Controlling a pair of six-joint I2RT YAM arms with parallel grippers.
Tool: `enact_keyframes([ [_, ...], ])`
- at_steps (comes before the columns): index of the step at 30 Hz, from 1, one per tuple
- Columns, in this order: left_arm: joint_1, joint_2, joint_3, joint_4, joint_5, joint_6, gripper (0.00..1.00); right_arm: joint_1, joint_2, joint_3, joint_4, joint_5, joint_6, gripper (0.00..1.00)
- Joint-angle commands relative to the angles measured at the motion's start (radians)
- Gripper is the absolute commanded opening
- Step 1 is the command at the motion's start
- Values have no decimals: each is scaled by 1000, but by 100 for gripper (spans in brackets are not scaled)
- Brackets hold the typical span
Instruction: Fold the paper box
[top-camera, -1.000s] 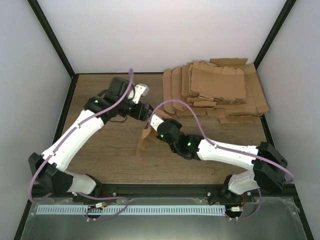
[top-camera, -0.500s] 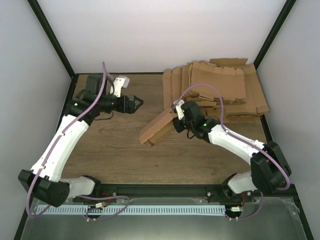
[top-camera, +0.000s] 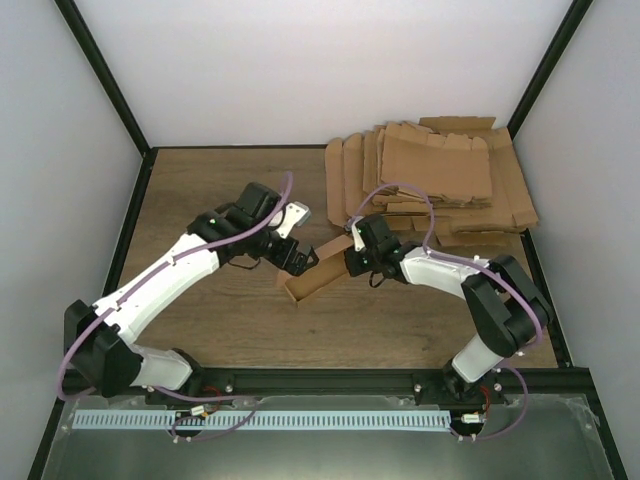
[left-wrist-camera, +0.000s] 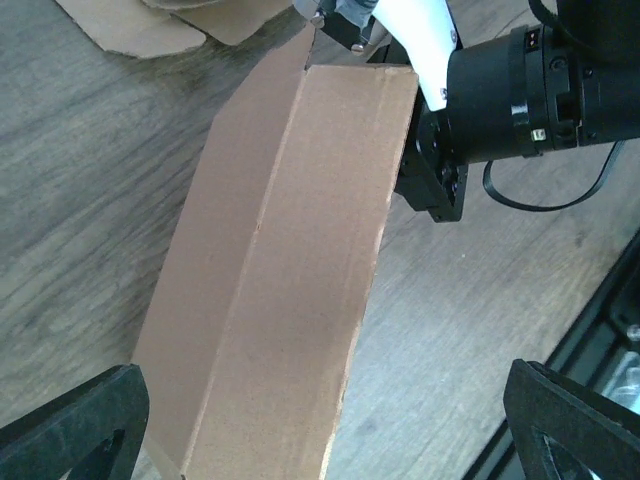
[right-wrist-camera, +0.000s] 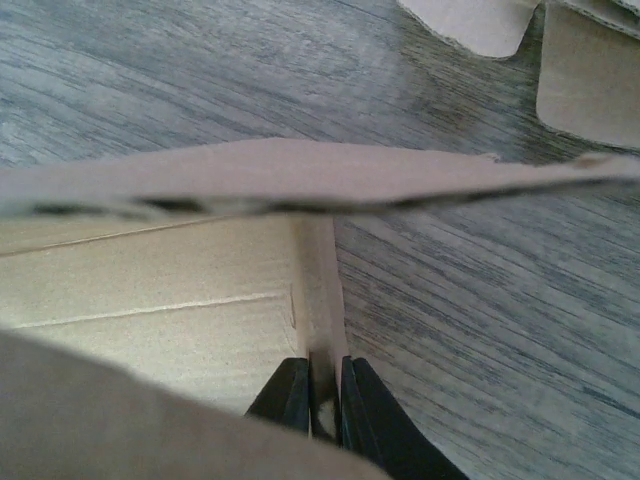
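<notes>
While the box (top-camera: 320, 271) is slanting across the middle of the desk (top-camera: 230, 330), running from near left to far right, the right tool (top-camera: 350, 256) is gripping its far-right end. From the right wrist, the two dark fingers (right-wrist-camera: 290, 395) are pressing together on a thin upright cardboard wall of the box. A flap is bending across that view just above them, and pale inner panels are showing to the left. The left tool (top-camera: 298, 258) is hovering well above the box's left side, its jaws standing wide apart and holding nothing. From the left wrist, its fingertips (left-wrist-camera: 70, 430) are showing at the two lower corners, and the long brown panel of the box is stretching away between them toward the right arm's black wrist. Flat cardboard blanks (top-camera: 440, 175) are lying in a stack at the far right of the desk, well apart from the left tool and near the right one.
</notes>
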Motion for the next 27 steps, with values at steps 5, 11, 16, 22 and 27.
enact_keyframes([
  [5, -83, 5, -46, 81, -179, 48, 100, -6, 9, -25, 80, 5, 5, 13],
  [11, -92, 63, -62, 106, -190, 58, 100, -7, -9, -41, 93, -3, -16, 14],
  [16, -111, 109, -56, 100, -182, 72, 100, -7, -6, -38, 92, 3, -27, 14],
  [22, -138, 160, -47, 89, -317, 63, 97, -7, -6, -36, 98, -2, -33, 14],
  [27, -78, 121, -12, 119, -315, -18, 74, -7, -3, -38, 103, -2, -44, 14],
])
